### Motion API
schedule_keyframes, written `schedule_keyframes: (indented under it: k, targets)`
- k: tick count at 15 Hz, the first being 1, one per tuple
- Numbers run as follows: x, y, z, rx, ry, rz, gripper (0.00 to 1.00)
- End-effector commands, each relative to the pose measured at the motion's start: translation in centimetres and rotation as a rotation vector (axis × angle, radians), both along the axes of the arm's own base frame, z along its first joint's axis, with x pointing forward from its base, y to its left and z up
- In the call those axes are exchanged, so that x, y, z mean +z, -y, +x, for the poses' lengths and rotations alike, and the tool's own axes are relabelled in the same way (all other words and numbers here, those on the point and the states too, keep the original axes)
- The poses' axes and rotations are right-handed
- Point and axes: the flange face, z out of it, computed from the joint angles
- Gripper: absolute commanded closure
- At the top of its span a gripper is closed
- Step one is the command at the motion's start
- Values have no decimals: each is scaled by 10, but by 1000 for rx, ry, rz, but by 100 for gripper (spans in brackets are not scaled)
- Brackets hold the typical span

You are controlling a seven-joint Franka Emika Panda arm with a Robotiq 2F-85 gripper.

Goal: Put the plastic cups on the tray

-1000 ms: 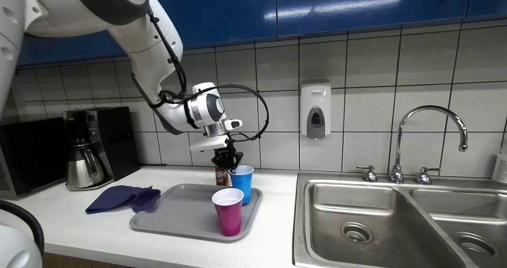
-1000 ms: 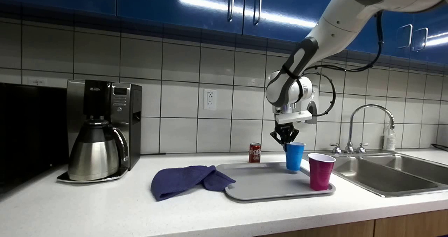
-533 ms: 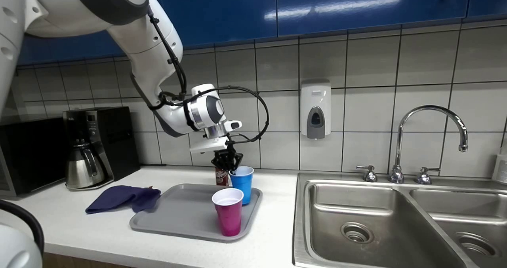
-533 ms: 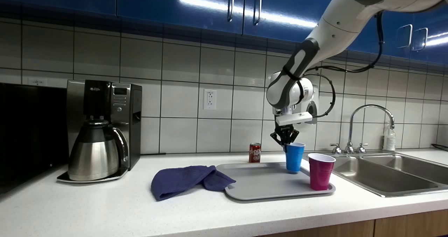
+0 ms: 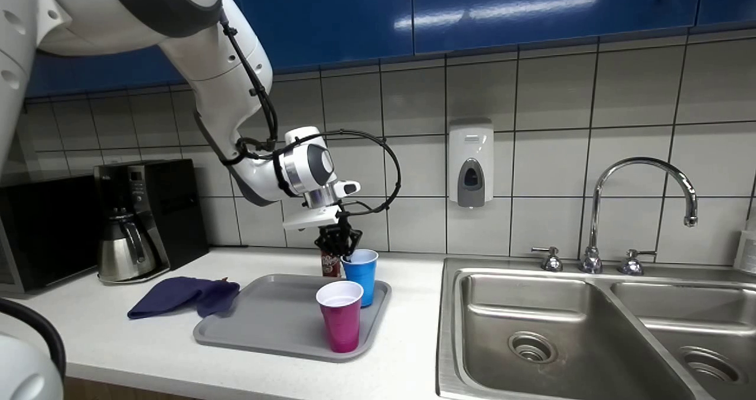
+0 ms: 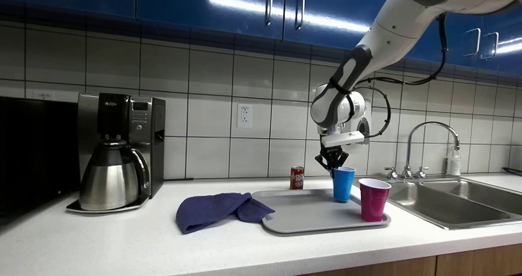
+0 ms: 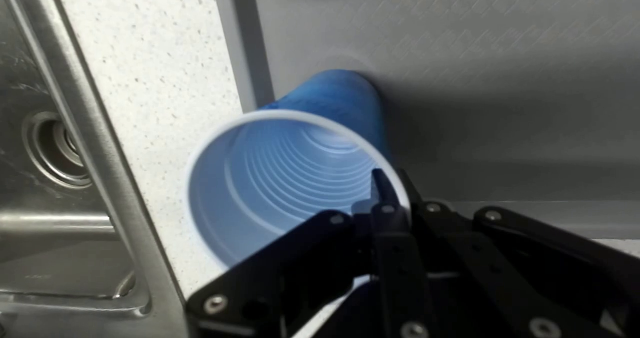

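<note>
Over the last second the blue cup (image 6: 343, 186) has sunk slightly in both exterior views, so you're probably about to finish placing it. It's over the tray (image 6: 301, 210), right of centre in an exterior view, with the magenta cup (image 6: 374, 202) in front, already on. Your pincer (image 7: 391, 180) pinches the blue rim, one finger inside; the outer fingertip is mostly hidden, and base contact can't be confirmed.

ribbed plastic blue cup (image 7: 295, 173), matt textured tray (image 7: 450, 53), shiny metal sink (image 5: 525, 299), glossy cupboards (image 5: 502, 10)
</note>
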Motion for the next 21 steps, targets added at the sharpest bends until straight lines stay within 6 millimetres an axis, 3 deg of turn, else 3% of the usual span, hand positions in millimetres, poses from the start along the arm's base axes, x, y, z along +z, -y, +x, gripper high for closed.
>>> schedule_keyframes:
  k: [1, 2, 4, 12, 21]
  targets:
    - [7, 0, -7, -1, 14, -22, 73]
    - [7, 0, -7, -2, 13, -22, 72]
    - [7, 1, -7, -4, 11, -24, 59]
    - [12, 1, -7, -8, 5, -16, 1]
    - [51, -3, -8, -29, 57, 28, 0]
